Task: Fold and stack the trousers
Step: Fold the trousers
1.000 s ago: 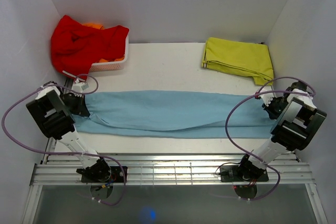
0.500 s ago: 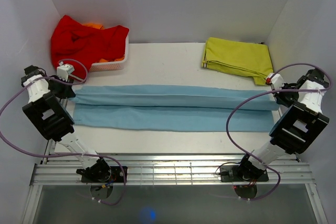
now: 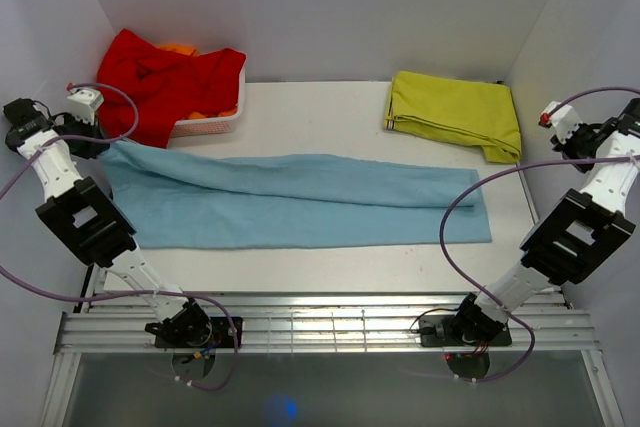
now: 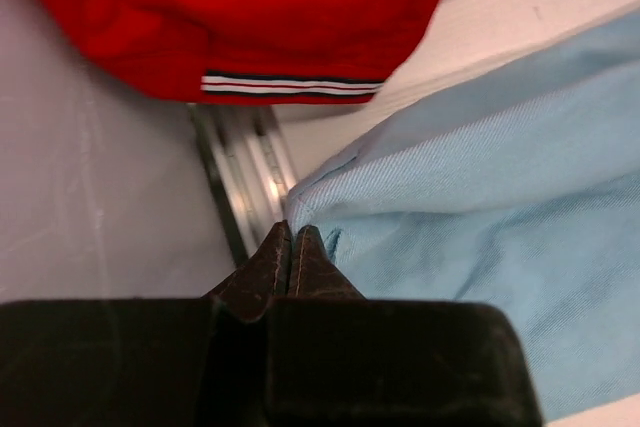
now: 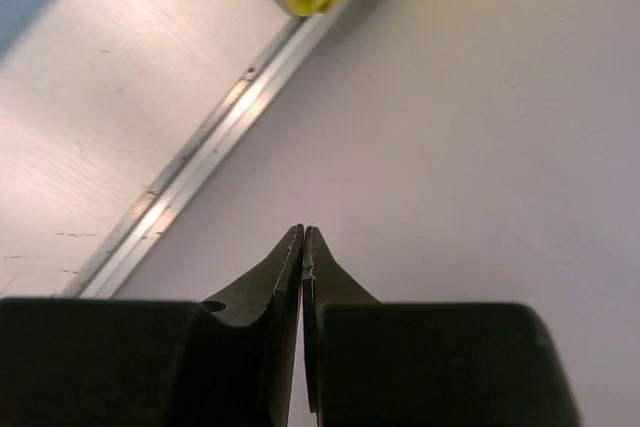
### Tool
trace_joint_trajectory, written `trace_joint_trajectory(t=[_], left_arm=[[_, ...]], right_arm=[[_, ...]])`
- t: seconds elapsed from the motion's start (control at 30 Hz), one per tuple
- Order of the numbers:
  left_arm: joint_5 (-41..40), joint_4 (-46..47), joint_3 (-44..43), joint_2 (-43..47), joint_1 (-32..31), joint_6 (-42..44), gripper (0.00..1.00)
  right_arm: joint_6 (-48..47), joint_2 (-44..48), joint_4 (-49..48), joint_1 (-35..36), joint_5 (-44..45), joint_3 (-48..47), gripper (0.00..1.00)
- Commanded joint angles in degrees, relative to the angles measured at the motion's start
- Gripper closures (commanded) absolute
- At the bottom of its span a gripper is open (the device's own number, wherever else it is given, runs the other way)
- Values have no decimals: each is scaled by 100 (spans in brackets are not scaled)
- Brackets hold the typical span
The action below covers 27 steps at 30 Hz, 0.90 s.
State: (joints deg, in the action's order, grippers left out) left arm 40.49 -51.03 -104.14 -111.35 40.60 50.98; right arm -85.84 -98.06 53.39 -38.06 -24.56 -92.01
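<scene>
The light-blue trousers [image 3: 300,202] lie lengthwise across the table, with a long fold along their far side. My left gripper [image 3: 97,145] is at the far left by the wall, shut on the trousers' left corner [image 4: 330,182], which is lifted toward it. Its closed fingertips [image 4: 290,234] meet the cloth edge. My right gripper [image 3: 568,147] is raised by the right wall, shut and empty [image 5: 302,232], facing bare wall. The trousers' right end [image 3: 480,227] lies flat on the table, well clear of it.
A red garment [image 3: 160,82] hangs over a white basket [image 3: 215,125] at the back left, just behind the left gripper; it also shows in the left wrist view [image 4: 250,17]. A folded yellow-green garment [image 3: 455,112] lies at the back right. A metal rail [image 4: 240,187] runs along the table's left edge.
Both grippers have swung outward and up toward the walls. The trousers' right end has come out of the right gripper and dropped. The cloth has been pulled left.
</scene>
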Motion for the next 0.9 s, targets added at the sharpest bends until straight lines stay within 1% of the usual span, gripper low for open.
trace_joint_trajectory(t=[0.0,0.1,0.17,0.23,0.27,0.3,0.33,0.37,0.4,0.43,0.47,0.5,0.53,0.57,0.6,0.63,0.7,0.73,0.77,0.87], left_arm=[[-156,822,-396,140,203,-386,100],[-191,1024,-572,-9,194,-869,100],[-156,990,-625,-53,176,-862,100],[-112,945,-529,-36,159,-774,100],[-7,919,-433,42,159,-670,100],[55,893,-154,104,150,-538,100],[82,875,49,192,124,-406,100],[117,884,269,401,98,-100,100],[143,910,724,517,62,25,100],[169,945,937,622,53,130,100],[152,1067,1148,823,27,218,100],[143,1129,1333,904,18,341,100],[135,1165,1622,965,18,412,100],[126,1191,1729,1018,18,474,100],[126,1200,1826,1106,9,561,100],[135,1209,1992,1141,9,597,100],[135,1218,2116,1203,9,676,100],[135,1218,2221,1212,9,702,100],[126,1235,2248,1221,9,729,100],[126,1262,2415,1212,9,729,100]], right_arm=[[357,-72,-434,-17,21,-607,92],[778,-213,-688,79,30,-923,92],[754,-275,-611,211,65,-1011,92],[430,-354,90,325,56,-1073,92],[106,-389,415,500,91,-1030,87],[33,-415,697,606,144,-969,75],[-11,-442,1135,712,205,-890,59],[15,-451,1235,939,197,-793,54],[346,-459,1262,1063,179,-610,50],[540,-564,1410,1177,75,-582,48],[708,-669,1551,1405,-31,-599,48],[1083,-810,1691,1503,-153,-738,47],[1305,-1116,1832,1591,-451,-827,47],[1551,-1275,1990,1722,-610,-915,47],[2093,-1547,1974,1784,-890,-994,47],[2298,-1671,1957,1828,-989,-986,47],[2720,-1830,1650,2004,-1138,-881,47],[2983,-1831,1518,2066,-1139,-654,49],[3142,-1796,1125,2223,-1078,-487,50],[3363,-1585,535,2618,-771,190,55]])
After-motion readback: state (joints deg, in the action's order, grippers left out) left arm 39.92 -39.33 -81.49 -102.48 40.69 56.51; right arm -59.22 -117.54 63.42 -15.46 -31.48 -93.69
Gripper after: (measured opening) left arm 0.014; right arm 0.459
